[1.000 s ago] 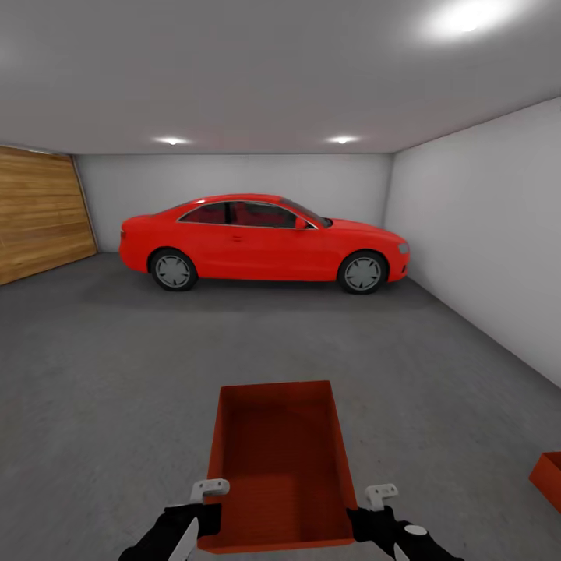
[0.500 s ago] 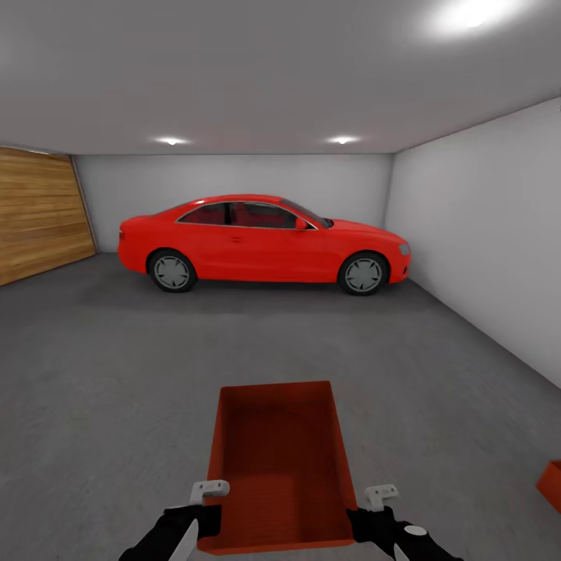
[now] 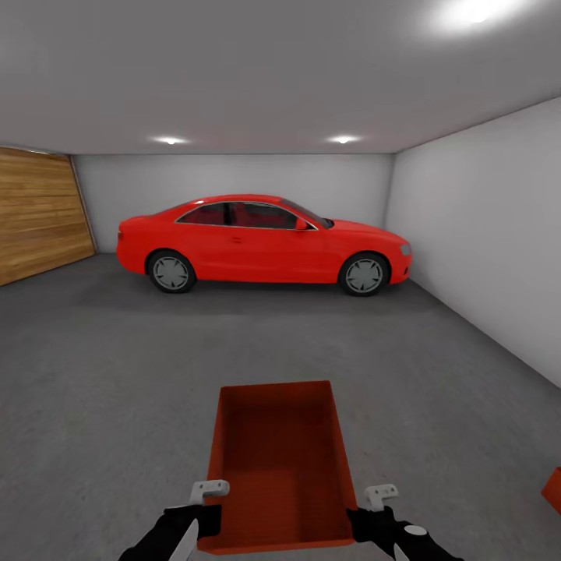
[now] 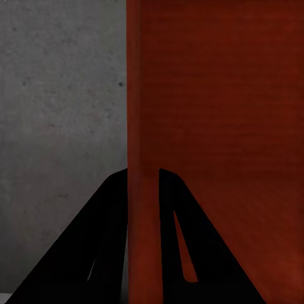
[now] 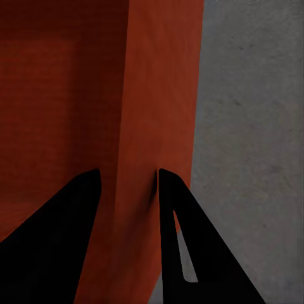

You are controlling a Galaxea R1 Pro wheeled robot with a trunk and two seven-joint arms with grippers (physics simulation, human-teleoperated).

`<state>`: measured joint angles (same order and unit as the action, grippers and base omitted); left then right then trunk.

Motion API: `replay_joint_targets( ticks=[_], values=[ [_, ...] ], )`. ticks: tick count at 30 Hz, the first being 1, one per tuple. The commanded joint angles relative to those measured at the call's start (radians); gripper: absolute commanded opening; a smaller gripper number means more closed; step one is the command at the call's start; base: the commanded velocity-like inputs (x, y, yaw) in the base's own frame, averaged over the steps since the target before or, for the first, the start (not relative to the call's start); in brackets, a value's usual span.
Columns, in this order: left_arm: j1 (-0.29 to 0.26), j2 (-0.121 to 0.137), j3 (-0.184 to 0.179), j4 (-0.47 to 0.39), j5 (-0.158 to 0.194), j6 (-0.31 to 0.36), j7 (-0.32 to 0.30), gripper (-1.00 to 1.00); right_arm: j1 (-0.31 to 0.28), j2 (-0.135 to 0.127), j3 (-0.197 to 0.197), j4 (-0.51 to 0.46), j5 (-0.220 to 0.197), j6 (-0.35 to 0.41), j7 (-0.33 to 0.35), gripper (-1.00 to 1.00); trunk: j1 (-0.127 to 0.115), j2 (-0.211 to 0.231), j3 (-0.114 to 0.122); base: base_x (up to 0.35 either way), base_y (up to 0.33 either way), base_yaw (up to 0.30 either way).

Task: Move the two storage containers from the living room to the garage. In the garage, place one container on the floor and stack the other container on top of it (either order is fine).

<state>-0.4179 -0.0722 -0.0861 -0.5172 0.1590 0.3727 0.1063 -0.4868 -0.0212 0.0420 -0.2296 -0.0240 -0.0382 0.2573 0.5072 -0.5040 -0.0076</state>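
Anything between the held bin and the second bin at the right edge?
Nothing visible. The held container, gripped by the left tool and right tool, has bare concrete floor between it and the other container. The red car stands far beyond.

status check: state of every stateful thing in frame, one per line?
Red-orange open-top storage container: empty, carried off the floor, held by both side walls.
Left gripper: shut on that container's wall.
Right gripper: shut on the opposite wall.
Second red-orange container: on the dark grey concrete floor, cut by frame edge.
Red car: parked, doors shut.
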Motion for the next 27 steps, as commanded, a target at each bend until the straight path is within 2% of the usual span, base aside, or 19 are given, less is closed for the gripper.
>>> replay_joint_targets(
  ticks=[1,23,27],
  values=[
    [-0.001,0.000,0.008,-0.015,-0.026,-0.031,0.027,-1.00,0.001,0.024,0.041,0.003,-0.003,-0.005,0.020,-1.00,0.000,-0.001,-0.001,0.000,0.000,0.000],
    [-0.001,0.000,0.008,-0.015,-0.026,-0.031,0.026,-1.00,0.001,0.024,0.041,0.003,-0.004,-0.005,0.020,-1.00,0.000,-0.001,-0.001,0.000,-0.010,0.000],
    [-0.001,0.000,0.008,-0.015,-0.026,-0.031,0.027,-1.00,0.001,0.024,0.041,0.003,-0.004,-0.005,0.020,-1.00,0.000,-0.001,-0.001,0.177,0.000,0.000]
  ],
)
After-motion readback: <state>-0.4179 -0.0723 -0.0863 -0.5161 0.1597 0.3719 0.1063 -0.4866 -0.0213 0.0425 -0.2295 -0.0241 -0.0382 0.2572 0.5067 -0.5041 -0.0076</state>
